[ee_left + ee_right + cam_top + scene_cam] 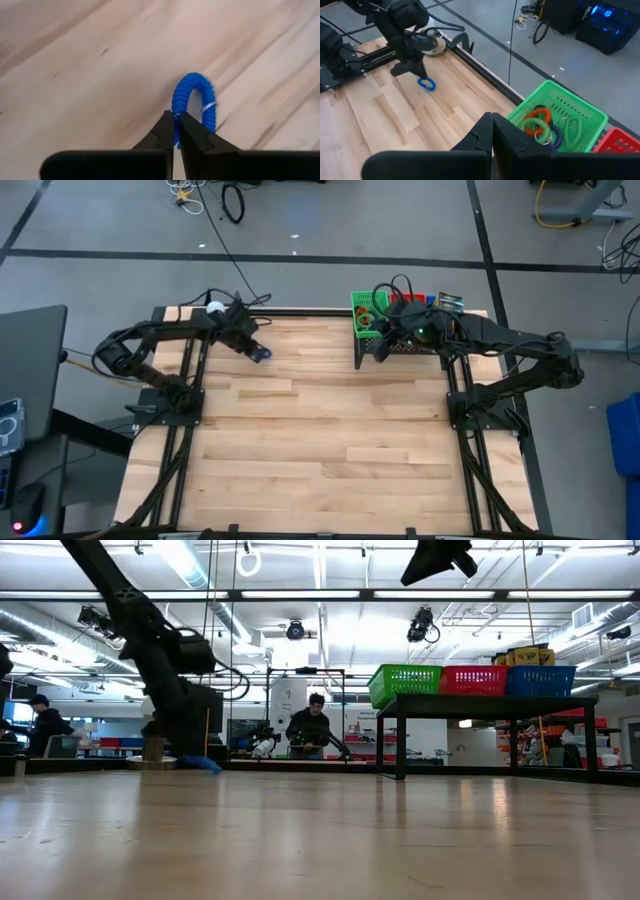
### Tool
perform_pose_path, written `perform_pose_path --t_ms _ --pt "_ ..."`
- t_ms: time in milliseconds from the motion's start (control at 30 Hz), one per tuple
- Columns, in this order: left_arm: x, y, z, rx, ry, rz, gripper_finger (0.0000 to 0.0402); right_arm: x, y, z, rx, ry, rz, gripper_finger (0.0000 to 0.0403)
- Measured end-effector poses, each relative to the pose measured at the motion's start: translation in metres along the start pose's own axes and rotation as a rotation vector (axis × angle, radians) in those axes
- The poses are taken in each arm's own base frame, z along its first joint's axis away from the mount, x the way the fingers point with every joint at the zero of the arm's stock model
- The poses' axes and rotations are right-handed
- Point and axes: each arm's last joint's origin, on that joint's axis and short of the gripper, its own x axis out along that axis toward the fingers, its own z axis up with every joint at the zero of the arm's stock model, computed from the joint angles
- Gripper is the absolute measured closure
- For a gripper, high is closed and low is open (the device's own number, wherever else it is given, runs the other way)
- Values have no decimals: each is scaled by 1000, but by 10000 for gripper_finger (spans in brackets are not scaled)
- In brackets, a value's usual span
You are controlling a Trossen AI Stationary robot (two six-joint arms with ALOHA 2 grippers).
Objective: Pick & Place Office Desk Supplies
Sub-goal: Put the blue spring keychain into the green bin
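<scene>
A blue coiled ring (195,107) lies on the wooden table (320,450) near its far left corner, and the left gripper (175,131) has its two dark fingers pinched together on the near edge of that ring. From above, the same ring shows as a small blue spot just beside the left arm's tip. The grip looks thin: only the very fingertips catch the coil, right at its rim.

Across the table, well apart from the ring, a black rack holds three baskets side by side: a green basket (570,117), then a red basket (473,679), then a blue basket (540,679). The green one already holds several coiled loops (542,125) in orange, green and purple. The right gripper (492,131) hangs above the table just beside that green basket, fingers pressed shut on nothing.

What worries me is that hold on the ring. I'd guess a springy coil caught by its edge could twist out and drop as the arm lifts or swings toward the baskets. The carry also runs toward where the right arm is parked, so the two arms could crowd each other at the rack.
</scene>
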Motion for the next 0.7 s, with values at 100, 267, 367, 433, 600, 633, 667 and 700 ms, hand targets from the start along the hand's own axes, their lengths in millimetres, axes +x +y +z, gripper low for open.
perform_pose_path --t_ms 100,267,367,433,600,633,667,700 --pt "3 -11 -5 -69 -123 -58 389 -1 2 -2 8 11 5 395" --pt "15 -32 -22 -177 -318 -201 390 0 5 -10 51 54 5 394" --pt "19 -47 -33 -236 -405 -270 390 6 9 -22 96 90 4 394" --pt "19 -59 -38 -268 -458 -306 390 13 12 -33 141 120 23 394" --pt "12 -93 -45 -242 -582 -417 390 33 28 -66 238 200 205 394" --pt "10 -99 -47 -220 -598 -437 390 37 31 -74 256 213 249 394" --pt "8 -106 -48 -191 -614 -458 390 41 34 -82 280 226 300 394" --pt "7 -111 -50 -160 -625 -480 390 45 37 -90 303 235 351 394"
